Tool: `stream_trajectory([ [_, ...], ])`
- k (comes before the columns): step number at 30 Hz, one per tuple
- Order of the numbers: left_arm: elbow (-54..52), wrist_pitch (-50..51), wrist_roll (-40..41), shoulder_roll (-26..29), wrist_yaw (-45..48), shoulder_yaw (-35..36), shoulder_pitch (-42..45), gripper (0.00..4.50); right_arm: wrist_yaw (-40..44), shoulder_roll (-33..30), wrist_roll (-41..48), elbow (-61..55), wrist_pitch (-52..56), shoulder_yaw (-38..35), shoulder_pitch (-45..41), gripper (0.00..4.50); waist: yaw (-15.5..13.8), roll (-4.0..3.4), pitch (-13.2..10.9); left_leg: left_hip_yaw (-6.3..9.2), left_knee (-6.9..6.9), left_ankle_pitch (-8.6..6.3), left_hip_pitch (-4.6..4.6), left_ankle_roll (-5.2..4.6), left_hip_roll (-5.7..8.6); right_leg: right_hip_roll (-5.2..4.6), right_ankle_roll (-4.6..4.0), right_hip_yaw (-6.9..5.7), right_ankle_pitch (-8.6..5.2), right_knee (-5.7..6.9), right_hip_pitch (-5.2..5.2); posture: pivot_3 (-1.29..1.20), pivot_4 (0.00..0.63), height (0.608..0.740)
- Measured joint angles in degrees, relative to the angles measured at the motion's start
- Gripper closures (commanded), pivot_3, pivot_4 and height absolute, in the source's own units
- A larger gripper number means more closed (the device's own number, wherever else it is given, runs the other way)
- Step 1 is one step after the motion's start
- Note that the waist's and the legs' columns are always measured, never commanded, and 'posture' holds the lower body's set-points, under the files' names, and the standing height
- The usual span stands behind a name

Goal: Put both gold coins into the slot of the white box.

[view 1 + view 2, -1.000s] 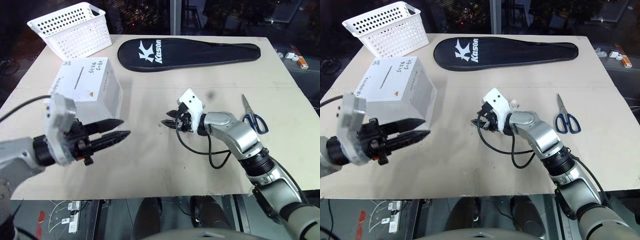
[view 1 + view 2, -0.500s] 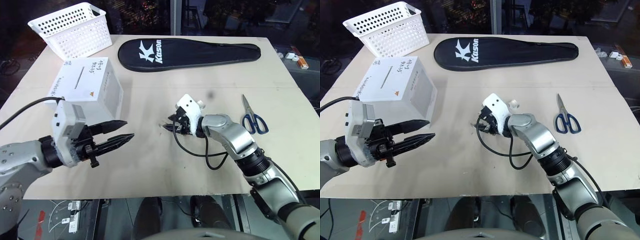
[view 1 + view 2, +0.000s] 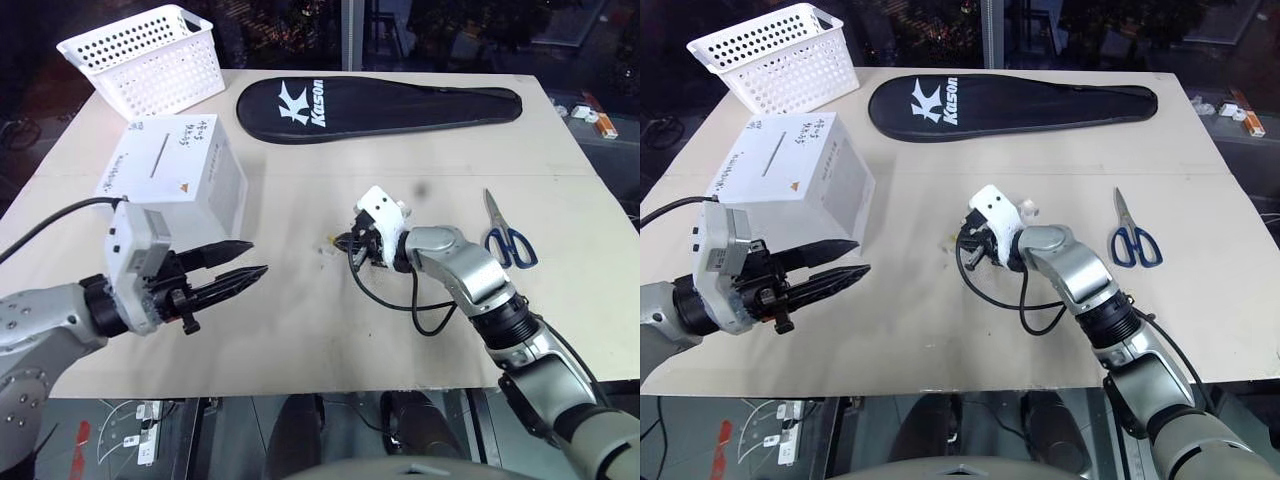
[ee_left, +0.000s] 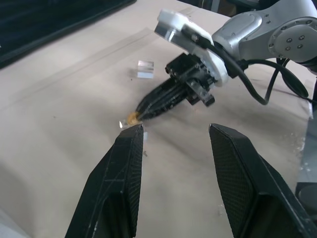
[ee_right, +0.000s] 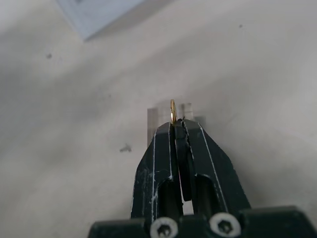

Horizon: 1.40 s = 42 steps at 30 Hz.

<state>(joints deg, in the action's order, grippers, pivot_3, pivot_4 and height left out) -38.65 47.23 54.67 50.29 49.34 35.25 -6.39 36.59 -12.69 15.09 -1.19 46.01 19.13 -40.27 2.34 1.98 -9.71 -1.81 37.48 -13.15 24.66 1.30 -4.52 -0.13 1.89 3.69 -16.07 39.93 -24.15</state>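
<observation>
Gold ring [image 5: 173,110] pinched edge-on in right end effector [image 5: 178,125]; left end effector [image 4: 176,139] parted.

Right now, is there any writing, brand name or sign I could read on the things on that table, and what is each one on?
"Kason", with a big white "K" logo beside it: on the black racket cover.
Handwritten marks along the edges of the slotted face of the white box: too small to read.
Small orange triangle sign on that same face: no text legible.
Nothing readable on the white basket or the scissors.
</observation>
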Motion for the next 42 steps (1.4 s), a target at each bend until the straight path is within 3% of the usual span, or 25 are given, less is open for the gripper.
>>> stream_trajectory([
  [3,1.72,1.12,2.78,-0.11,-1.34,-0.22,1.32,2.38,2.62,-0.75,3.94,-2.98,0.3,-4.05,-0.05,4.45,-0.11,-0.01,-0.01,0.05,0.0,0.0,0.01,0.0,0.0,0.0,0.0,-0.06,0.0,0.0,0.01,0.0,0.15,0.727],
  [6,3.89,2.31,6.55,-0.07,-2.89,-1.69,5.15,3.13,7.45,-2.86,10.46,-8.52,1.75,-8.21,-0.21,4.5,-0.27,-0.03,-0.02,0.11,0.0,0.0,0.02,0.0,0.01,-0.01,0.0,-0.12,0.0,-0.02,0.06,0.0,0.15,0.727],
  [8,4.84,2.53,8.1,0.0,-3.65,-3.51,8.08,4.17,10.09,-4.21,14.95,-12.08,3.73,-10.03,-0.84,4.5,-0.25,-0.02,-0.01,0.16,0.01,0.0,-0.01,0.0,0.01,-0.01,0.0,-0.16,0.0,-0.05,0.11,0.0,0.15,0.727],
  [19,8.46,3.99,14.61,-0.82,-8.64,-12.14,20.68,4.17,11.79,-6.64,22.98,-17.31,6.92,-11.21,-2.11,4.5,-0.07,-0.04,-0.02,0.27,0.02,0.0,0.01,0.0,0.01,0.02,0.0,-0.23,0.0,-0.05,0.14,0.0,0.15,0.727],
  [42,9.22,4.03,15.13,-0.8,-8.27,-14.0,21.75,4.17,11.76,-7.54,26.94,-18.13,6.88,-11.24,-3.28,4.5,-0.1,-0.04,-0.02,0.3,0.02,0.0,0.01,0.0,0.02,0.01,0.0,-0.26,0.0,-0.05,0.14,0.0,0.15,0.727],
])
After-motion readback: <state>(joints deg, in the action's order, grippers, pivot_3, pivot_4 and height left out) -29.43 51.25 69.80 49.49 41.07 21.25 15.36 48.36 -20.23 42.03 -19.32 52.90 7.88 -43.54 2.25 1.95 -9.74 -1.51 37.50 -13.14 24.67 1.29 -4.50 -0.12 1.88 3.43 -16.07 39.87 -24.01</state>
